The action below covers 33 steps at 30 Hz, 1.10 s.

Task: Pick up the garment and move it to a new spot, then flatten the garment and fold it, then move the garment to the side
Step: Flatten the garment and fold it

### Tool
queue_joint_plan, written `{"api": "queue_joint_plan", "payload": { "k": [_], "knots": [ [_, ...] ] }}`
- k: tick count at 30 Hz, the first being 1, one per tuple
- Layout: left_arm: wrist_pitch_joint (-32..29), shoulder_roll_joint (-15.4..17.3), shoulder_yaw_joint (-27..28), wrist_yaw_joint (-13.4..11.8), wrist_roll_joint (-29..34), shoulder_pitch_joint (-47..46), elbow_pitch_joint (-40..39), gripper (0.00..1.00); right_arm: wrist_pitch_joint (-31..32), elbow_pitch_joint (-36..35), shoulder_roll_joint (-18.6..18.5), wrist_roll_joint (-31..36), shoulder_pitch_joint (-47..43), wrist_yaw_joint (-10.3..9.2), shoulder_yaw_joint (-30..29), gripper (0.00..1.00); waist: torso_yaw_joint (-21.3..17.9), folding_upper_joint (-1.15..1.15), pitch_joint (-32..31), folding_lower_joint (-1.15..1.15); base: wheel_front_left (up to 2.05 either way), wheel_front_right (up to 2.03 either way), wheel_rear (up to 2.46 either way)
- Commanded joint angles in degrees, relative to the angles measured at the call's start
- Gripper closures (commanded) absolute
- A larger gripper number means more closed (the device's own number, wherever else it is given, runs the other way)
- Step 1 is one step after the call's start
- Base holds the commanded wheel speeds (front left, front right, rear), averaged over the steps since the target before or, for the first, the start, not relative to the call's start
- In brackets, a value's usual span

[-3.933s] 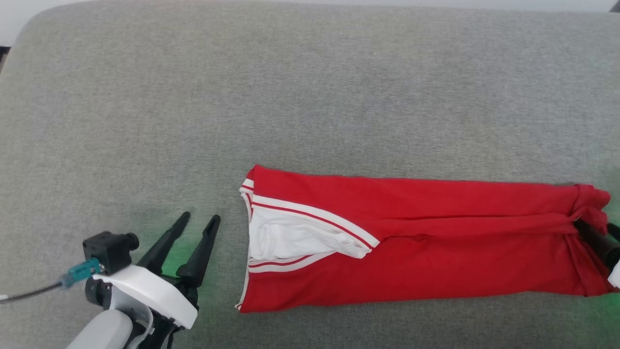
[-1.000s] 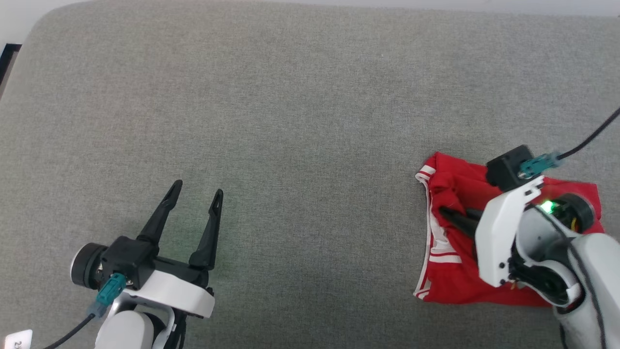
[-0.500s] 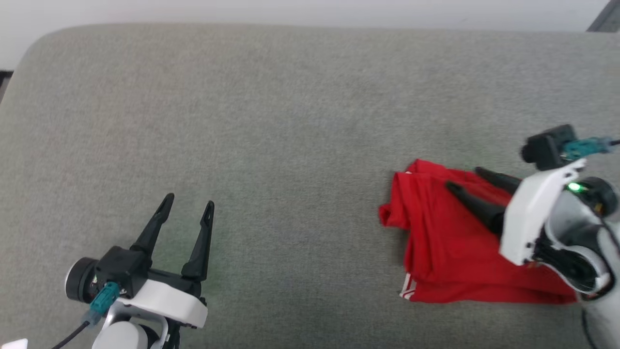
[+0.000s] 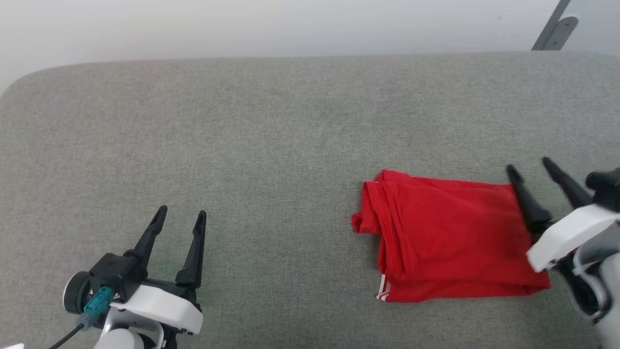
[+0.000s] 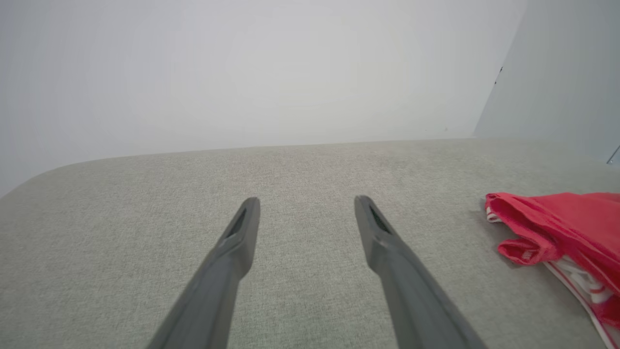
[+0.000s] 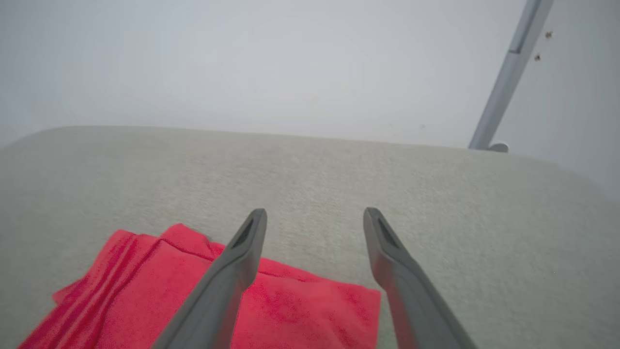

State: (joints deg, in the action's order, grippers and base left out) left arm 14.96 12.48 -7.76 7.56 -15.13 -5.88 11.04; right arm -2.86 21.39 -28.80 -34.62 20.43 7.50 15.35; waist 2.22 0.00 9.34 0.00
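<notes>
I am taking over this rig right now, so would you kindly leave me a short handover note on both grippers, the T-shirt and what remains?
Grippers: the left gripper is open and empty, over the grey padded surface at the left, well apart from the garment. The right gripper is open and empty, at the garment's right edge.
Things: the garment lies folded into a compact red rectangle on the right part of the surface, its left edge slightly bunched.
Done: folded, and apparently set to the side.
Left: probably nothing. Perhaps tidy the bunched edge.
</notes>
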Motion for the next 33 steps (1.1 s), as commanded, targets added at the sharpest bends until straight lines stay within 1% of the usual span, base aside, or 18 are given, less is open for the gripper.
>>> {"api": "queue_joint_plan", "payload": {
  "k": [1,4,8,12,17,18,20,27,33],
  "knots": [
    [0.31,-0.06,0.28,-0.17,-0.60,0.51,0.14,0.00,-1.61,0.02,1.06,0.07,-0.45,-0.02,0.71,0.00,-0.37,0.00,-0.43,0.00,0.00,0.00,0.00],
    [0.31,-0.10,0.59,-0.17,-0.31,1.34,0.33,0.00,-8.29,2.18,1.24,0.79,-1.16,-0.03,2.16,0.00,-0.92,0.00,-1.23,0.00,0.00,0.00,0.00],
    [0.31,-0.41,1.74,-0.17,-0.15,2.55,-0.04,0.00,-11.88,2.95,2.60,2.97,-2.32,-0.02,1.48,0.00,-1.40,0.00,-2.31,0.00,0.00,0.00,0.00],
    [0.31,-0.91,3.07,-0.17,0.32,4.03,-0.90,0.00,-12.37,0.17,4.40,5.69,-5.20,-0.02,-2.17,0.00,-1.64,0.00,-3.39,0.00,0.00,0.00,0.00],
    [0.31,-1.26,4.09,-0.17,0.62,5.96,-2.09,0.00,-12.34,-5.88,8.13,8.40,-11.35,-0.02,-9.56,0.00,-1.47,0.00,-4.48,0.00,0.00,0.00,0.00],
    [0.31,-1.34,4.61,-0.17,1.02,6.72,-3.08,0.00,-12.35,-7.90,9.38,9.52,-13.94,-0.02,-11.68,0.00,-1.34,0.00,-4.79,0.00,0.00,0.00,0.00],
    [0.30,-1.43,4.91,-0.17,1.18,7.69,-4.12,0.00,-12.36,-9.80,10.50,10.41,-16.56,-0.02,-13.60,0.00,-1.18,0.00,-4.90,0.00,0.00,0.00,0.00],
    [0.31,-1.20,6.28,-0.17,1.87,10.95,-7.53,0.00,-12.37,-15.31,12.97,11.76,-23.64,-0.02,-17.80,0.00,-0.80,0.00,-4.99,0.00,0.00,0.00,0.00],
    [0.31,-1.92,7.34,-0.17,2.70,13.56,-9.72,0.00,-12.37,-17.85,14.24,12.41,-26.62,-0.02,-19.79,0.00,-1.22,0.00,-4.94,0.00,0.00,0.00,0.00]
  ]
}}
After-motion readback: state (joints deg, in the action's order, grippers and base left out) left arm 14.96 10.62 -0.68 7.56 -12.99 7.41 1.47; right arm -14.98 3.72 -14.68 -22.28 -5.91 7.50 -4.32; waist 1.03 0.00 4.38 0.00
